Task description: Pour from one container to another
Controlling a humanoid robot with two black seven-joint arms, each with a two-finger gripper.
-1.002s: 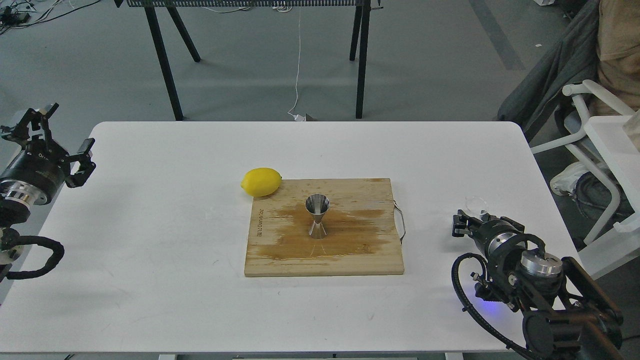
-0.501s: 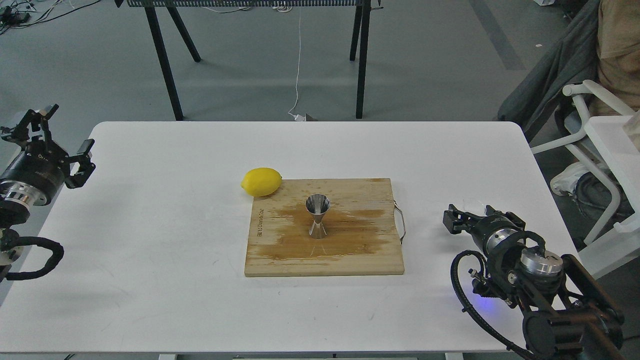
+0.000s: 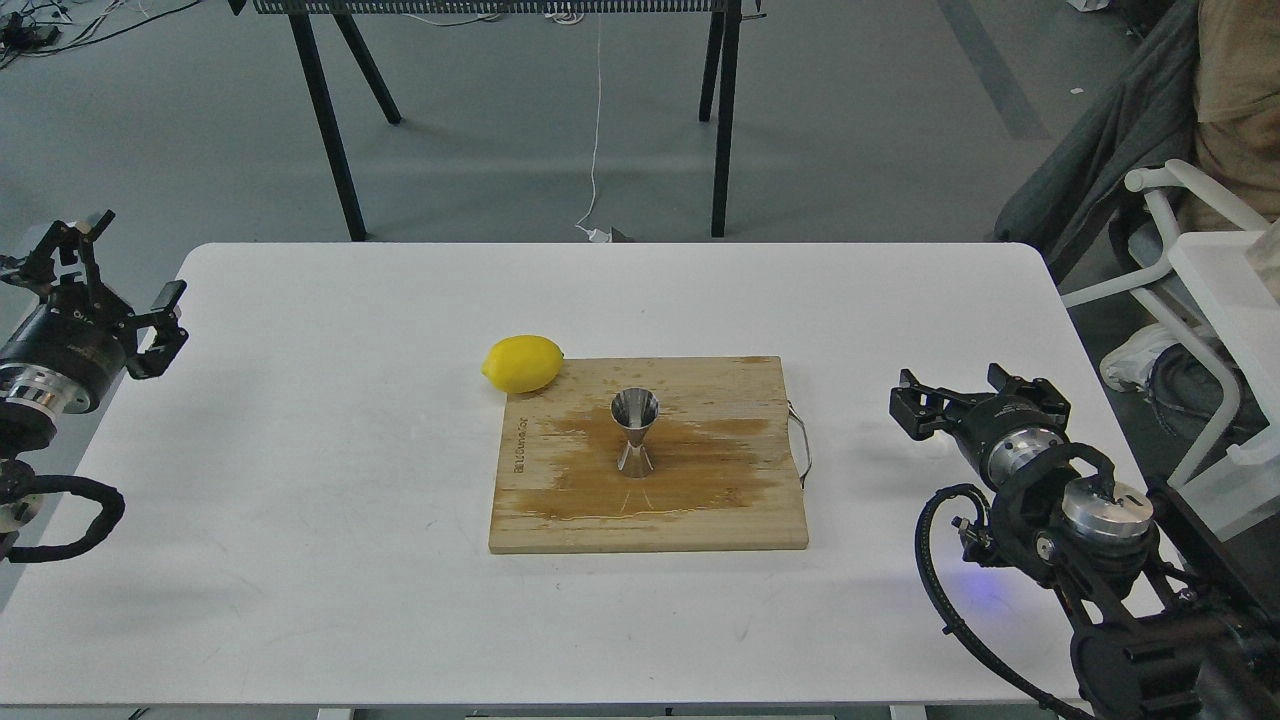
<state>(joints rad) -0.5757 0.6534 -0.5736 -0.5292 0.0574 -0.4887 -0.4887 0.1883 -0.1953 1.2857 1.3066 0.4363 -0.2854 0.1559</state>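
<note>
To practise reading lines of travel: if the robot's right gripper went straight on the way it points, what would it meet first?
Probably nothing: the right gripper points towards the far left over bare white table, passing behind the cutting board, though depth is unclear.

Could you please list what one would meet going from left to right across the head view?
Left hand → lemon → jigger on the wet cutting board → right hand.
</note>
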